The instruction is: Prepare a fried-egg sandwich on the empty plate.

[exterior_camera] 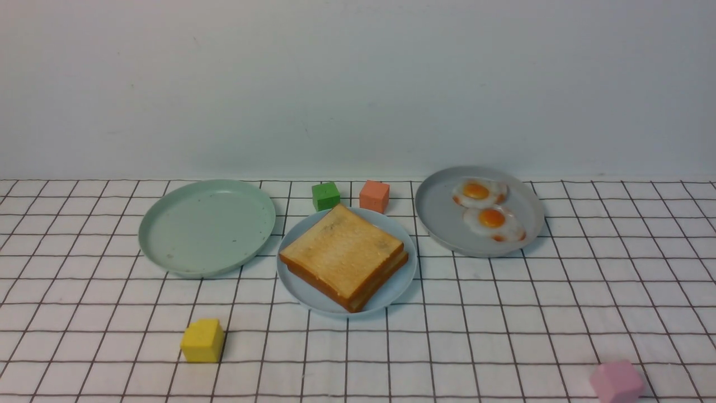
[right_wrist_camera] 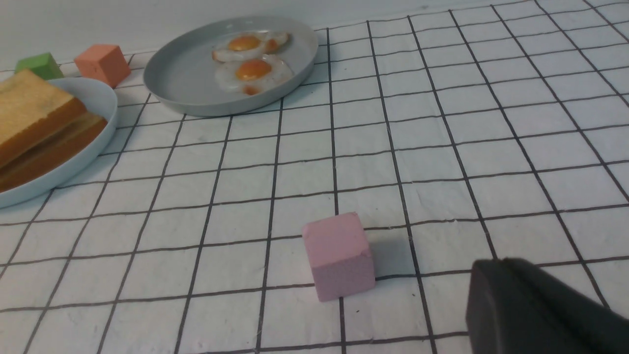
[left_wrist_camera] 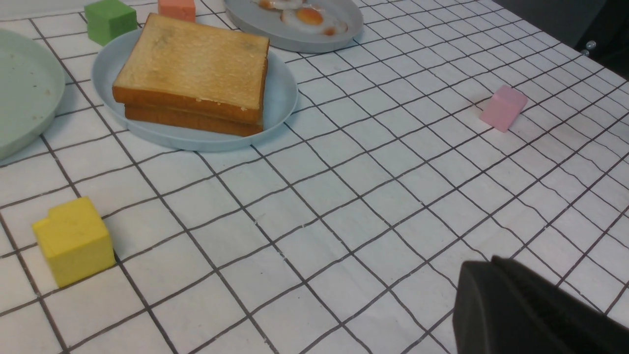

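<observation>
Two square slices of golden-brown toast lie stacked on the round light blue plate, near the middle of the white, black-gridded tabletop. The upper slice sits slightly askew on the lower one, so a strip of the lower slice shows along the right side. Its top is lightly browned, with darker crusts around the edges. Whether there is a fried egg between the slices cannot be told.

To the left and a little farther off is the pale green plate, with no food on it. To the right, on the far side, the grey plate holds two fried eggs with orange yolks, lying against each other.

A green block and an orange block stand just beyond the blue plate, the green one to the left. A yellow block lies at the near left, and a pink block at the near right.

The left gripper has its jaws together, holding nothing, above the tabletop. The right gripper is likewise closed and holds nothing, near the pink block.
</observation>
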Robot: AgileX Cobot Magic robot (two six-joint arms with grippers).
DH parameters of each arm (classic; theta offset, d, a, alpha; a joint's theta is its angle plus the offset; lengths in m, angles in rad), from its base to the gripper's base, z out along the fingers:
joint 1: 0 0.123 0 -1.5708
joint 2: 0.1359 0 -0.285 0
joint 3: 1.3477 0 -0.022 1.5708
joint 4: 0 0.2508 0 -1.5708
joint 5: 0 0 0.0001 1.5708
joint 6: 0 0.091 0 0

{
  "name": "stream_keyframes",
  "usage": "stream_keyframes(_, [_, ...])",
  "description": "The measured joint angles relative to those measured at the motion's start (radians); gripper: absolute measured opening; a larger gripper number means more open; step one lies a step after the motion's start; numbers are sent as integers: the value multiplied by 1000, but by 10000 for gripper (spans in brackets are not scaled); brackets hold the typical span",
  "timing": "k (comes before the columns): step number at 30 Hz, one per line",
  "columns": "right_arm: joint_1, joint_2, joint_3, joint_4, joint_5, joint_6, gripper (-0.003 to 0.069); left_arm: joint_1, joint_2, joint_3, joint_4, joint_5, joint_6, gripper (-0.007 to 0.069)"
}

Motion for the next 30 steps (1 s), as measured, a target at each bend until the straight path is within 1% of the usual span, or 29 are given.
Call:
stream_keyframes(10, [0, 0, 0, 0, 0, 0, -3, 0, 0, 2, 0, -2, 0, 0])
stream_keyframes(14, [0, 0, -1, 0, 0, 0, 0, 24, -9, 24, 43, -60, 0, 1])
stream_keyframes(15, [0, 0, -1, 0, 1, 0, 1, 78, -34, 47, 70, -128, 0, 1])
stream_keyframes(16, [0, 0, -1, 0, 1, 0, 1, 87, -38, 50, 70, -136, 0, 1])
stream_keyframes(17, [0, 0, -1, 0, 1, 0, 3, 175, -74, 72, 77, -189, -2, 0])
stream_keyframes(18, [0, 0, -1, 0, 1, 0, 3, 239, -105, 86, 75, -217, -4, -5])
stream_keyframes(20, [0, 0, -1, 0, 1, 0, 3, 348, -169, 121, 62, -234, -4, -13])
stream_keyframes(21, [0, 0, -1, 0, 1, 0, 3, 442, -214, 142, 54, -225, -5, -13])
stream_keyframes(22, [0, 0, -1, 0, 1, 0, 3, 455, -229, 145, 53, -222, -5, -13])
stream_keyframes(23, [0, 0, -1, 0, 1, 0, 5, 540, -271, 168, 48, -190, -10, -13])
stream_keyframes(24, [0, 0, -1, 0, 1, 0, 6, 562, -286, 176, 47, -170, -15, -13])
stream_keyframes(25, [0, 0, -1, 0, 1, 0, 6, 639, -303, 187, 45, -113, -31, -13])
stream_keyframes(26, [0, 0, -1, 0, 1, 0, 7, 676, -309, 189, 45, -47, -47, -13])
stream_keyframes(27, [0, 0, -1, 0, 1, 0, 7, 683, -309, 189, 45, -34, -51, -13])
stream_keyframes(28, [0, 0, -1, 0, 1, 0, 9, 727, -311, 193, 45, 65, -76, -13])
stream_keyframes(30, [0, 0, -1, 0, 1, 0, 13, 742, -311, 197, 45, 128, -94, -13])
